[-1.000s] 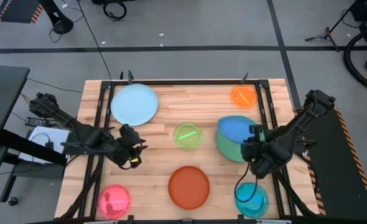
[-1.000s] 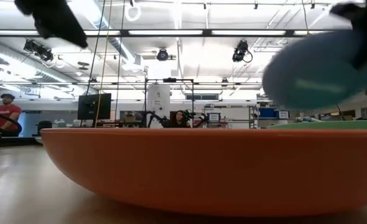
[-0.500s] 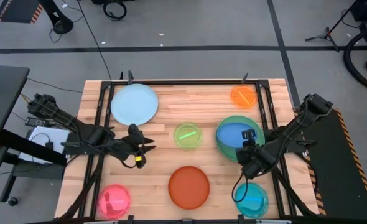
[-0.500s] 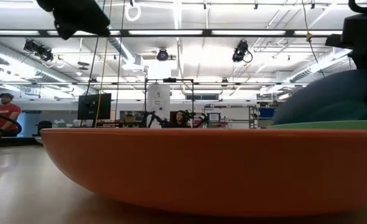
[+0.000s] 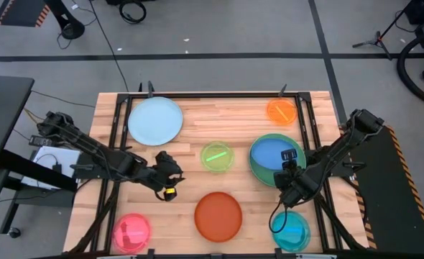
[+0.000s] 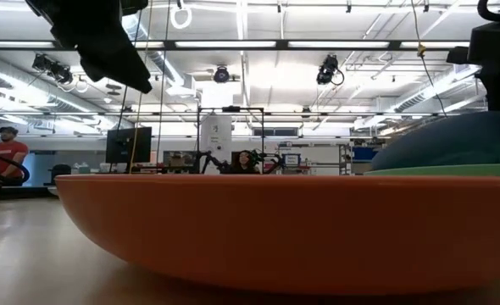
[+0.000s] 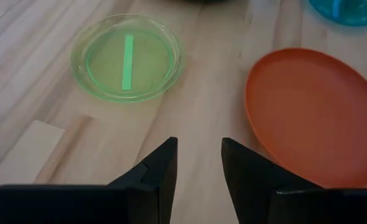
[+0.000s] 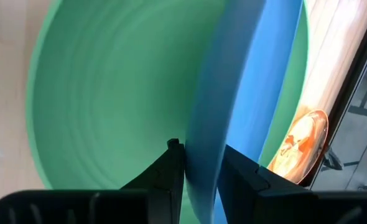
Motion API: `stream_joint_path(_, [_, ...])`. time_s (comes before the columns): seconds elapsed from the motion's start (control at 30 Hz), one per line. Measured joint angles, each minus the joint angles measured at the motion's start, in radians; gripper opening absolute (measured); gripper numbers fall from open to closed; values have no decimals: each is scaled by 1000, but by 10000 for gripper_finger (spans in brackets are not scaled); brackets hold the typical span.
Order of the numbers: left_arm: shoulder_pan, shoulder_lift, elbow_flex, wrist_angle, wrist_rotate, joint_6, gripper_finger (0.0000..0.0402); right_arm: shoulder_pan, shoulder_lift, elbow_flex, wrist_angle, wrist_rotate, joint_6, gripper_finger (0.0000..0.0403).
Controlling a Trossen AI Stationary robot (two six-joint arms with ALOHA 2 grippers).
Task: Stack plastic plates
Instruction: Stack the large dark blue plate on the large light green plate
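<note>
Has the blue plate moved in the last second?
Yes. The blue plate sat off-centre toward the far edge of the green plate; now it is lower, tilted over it, with the right gripper at its near rim.

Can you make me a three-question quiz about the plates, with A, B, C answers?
1. Where is the blue plate?
A. on the pink plate
B. over the green plate
C. on the floor

2. How many small see-through plates are on the table?
A. two
B. four
C. six

3. What is the left gripper holding?
A. nothing
B. the red-orange plate
C. the lime plate

Answers:
1 B: the blue plate is tilted over the green plate, with the right gripper at its rim.
2 B: orange, lime, pink, cyan.
3 A: its wrist view shows an empty gap between the fingers, above bare wood beside the red-orange plate.
</note>
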State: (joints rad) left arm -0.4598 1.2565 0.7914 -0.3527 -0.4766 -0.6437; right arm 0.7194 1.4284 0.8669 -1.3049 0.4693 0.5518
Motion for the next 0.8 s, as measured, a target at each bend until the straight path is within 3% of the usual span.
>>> stream_joint_path(0.8, [3, 0, 0, 47, 12, -27, 133, -1, 0, 0, -143, -26, 26, 99])
